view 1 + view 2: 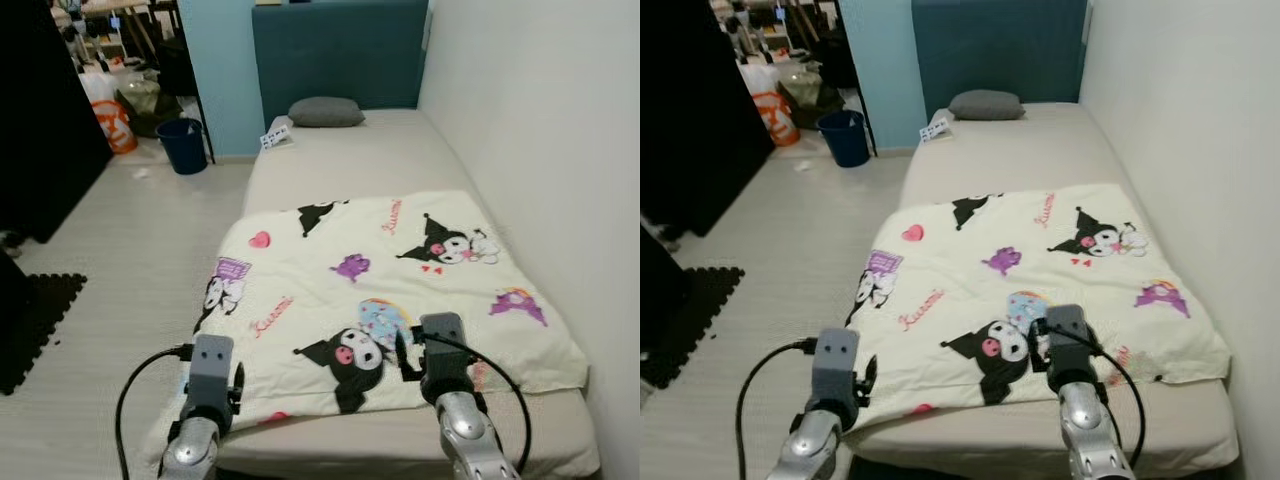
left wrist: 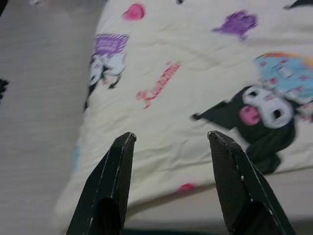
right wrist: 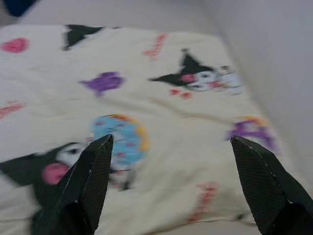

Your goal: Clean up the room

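Note:
A cream blanket [image 1: 380,290] printed with cartoon characters lies spread flat over the near half of a beige bed [image 1: 360,160]. A grey pillow [image 1: 326,112] rests at the head of the bed. Both my arms are raised at the foot of the bed. My left gripper [image 2: 171,142] hovers open above the blanket's near left corner with nothing between its fingers. My right gripper [image 3: 171,142] stands wide open over the blanket's right half, also holding nothing. The left wrist [image 1: 210,375] and right wrist [image 1: 443,362] sit at the near edge.
A white wall [image 1: 540,120] runs along the bed's right side. A small card [image 1: 276,136] lies near the pillow. On the floor at the left stand a blue bin [image 1: 184,145] and an orange bag [image 1: 114,126]. A black mat [image 1: 35,320] lies nearer, left.

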You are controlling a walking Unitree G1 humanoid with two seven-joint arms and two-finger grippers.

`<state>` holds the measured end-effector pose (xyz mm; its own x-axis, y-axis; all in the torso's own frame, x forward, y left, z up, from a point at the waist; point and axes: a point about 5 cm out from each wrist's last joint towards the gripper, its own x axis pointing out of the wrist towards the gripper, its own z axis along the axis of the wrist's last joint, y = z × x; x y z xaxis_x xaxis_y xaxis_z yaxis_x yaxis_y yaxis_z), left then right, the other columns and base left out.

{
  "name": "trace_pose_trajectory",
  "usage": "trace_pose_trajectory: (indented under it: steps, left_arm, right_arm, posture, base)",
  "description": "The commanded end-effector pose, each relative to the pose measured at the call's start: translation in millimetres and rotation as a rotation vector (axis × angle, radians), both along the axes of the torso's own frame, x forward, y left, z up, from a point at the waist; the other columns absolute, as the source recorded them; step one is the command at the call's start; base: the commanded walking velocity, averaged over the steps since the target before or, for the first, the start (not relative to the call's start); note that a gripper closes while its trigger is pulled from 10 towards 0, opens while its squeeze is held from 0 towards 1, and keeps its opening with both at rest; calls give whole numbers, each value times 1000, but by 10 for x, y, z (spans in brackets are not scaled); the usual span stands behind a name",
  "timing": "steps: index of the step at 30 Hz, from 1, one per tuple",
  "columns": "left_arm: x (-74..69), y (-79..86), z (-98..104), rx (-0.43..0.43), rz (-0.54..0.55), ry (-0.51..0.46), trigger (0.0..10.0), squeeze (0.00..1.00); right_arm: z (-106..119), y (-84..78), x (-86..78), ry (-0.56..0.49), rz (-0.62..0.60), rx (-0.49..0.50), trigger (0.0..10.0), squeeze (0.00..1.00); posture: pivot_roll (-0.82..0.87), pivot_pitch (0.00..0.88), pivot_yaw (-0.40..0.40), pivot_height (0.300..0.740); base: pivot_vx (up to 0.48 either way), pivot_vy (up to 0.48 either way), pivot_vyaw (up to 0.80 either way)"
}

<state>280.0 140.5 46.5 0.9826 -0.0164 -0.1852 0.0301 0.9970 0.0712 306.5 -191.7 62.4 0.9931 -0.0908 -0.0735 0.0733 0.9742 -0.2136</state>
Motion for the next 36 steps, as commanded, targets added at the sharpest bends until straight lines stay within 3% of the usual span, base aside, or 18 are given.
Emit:
trace_pose_trajectory:
  steps: [1, 10, 11, 18, 36]
  left_arm:
    - [-50, 78, -77, 7, 23, 29, 10000, 0]
    - [-46, 70, -82, -24, 18, 38, 10000, 0]
    - [-47, 75, -78, -57, 17, 35, 10000, 0]
    - [-49, 93, -68, -59, 23, 24, 10000, 0]
    - [-40, 153, -53, -11, 17, 3, 10000, 0]
  right_arm:
    - [-42, 77, -21, 10, 15, 23, 10000, 0]
    - [-41, 70, -25, 9, 12, 22, 10000, 0]
    - [-42, 69, -25, 9, 11, 22, 10000, 0]
    - [-43, 80, -26, 8, 14, 22, 10000, 0]
    - [-49, 104, -38, 2, 19, 23, 10000, 0]
  posture:
    - [-47, 123, 23, 740]
    - [-48, 123, 25, 740]
    - [-49, 123, 26, 740]
    - [-48, 123, 27, 740]
    - [-49, 110, 34, 740]
  base:
    - [0, -394, 0]
    - [0, -300, 0]
    - [0, 480, 0]
    - [0, 427, 0]
    - [0, 0, 0]
